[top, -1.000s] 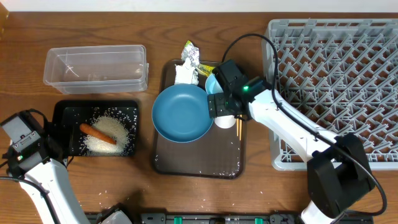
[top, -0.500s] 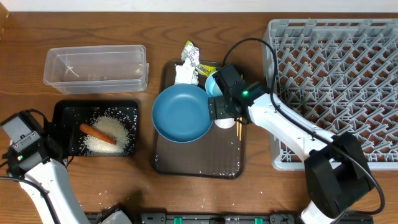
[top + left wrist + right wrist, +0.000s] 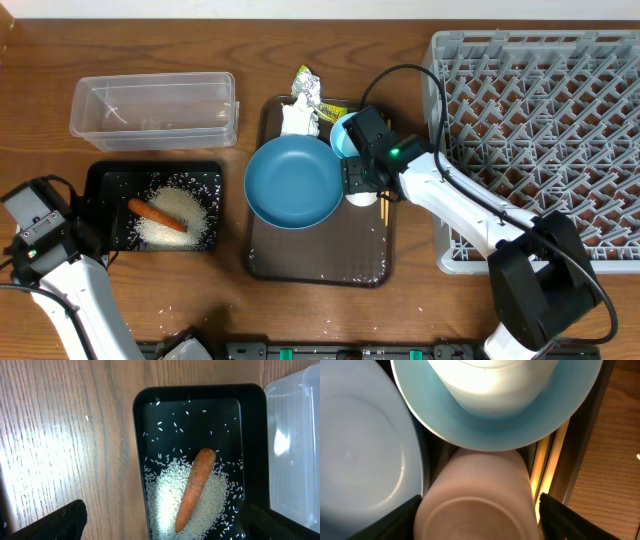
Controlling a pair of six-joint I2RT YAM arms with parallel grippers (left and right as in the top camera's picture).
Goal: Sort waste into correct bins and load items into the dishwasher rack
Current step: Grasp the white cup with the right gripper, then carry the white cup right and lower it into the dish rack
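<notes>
My right gripper (image 3: 361,183) (image 3: 479,522) is over the brown tray, its fingers still closing around a whitish cup (image 3: 477,505) (image 3: 360,196). The small light-blue bowl (image 3: 343,134) (image 3: 500,425) lies just behind the cup, and the large blue bowl (image 3: 295,182) (image 3: 360,455) is to its left. Chopsticks (image 3: 382,205) (image 3: 546,470) lie beside the cup. White tissue (image 3: 297,119) and a yellow-green packet (image 3: 307,84) are at the tray's back. My left gripper (image 3: 88,236) (image 3: 165,527) is open and empty at the black bin (image 3: 100,180) (image 3: 200,397), which holds rice (image 3: 165,490) and the carrot (image 3: 155,214) (image 3: 196,487).
The brown tray (image 3: 320,260) sits mid-table. The clear tub (image 3: 155,108) (image 3: 295,445) stands behind the black bin. The grey dishwasher rack (image 3: 545,140) fills the right side. A few rice grains lie loose on the table at the front left.
My right gripper has lowered slightly over the cup. The left arm has not moved.
</notes>
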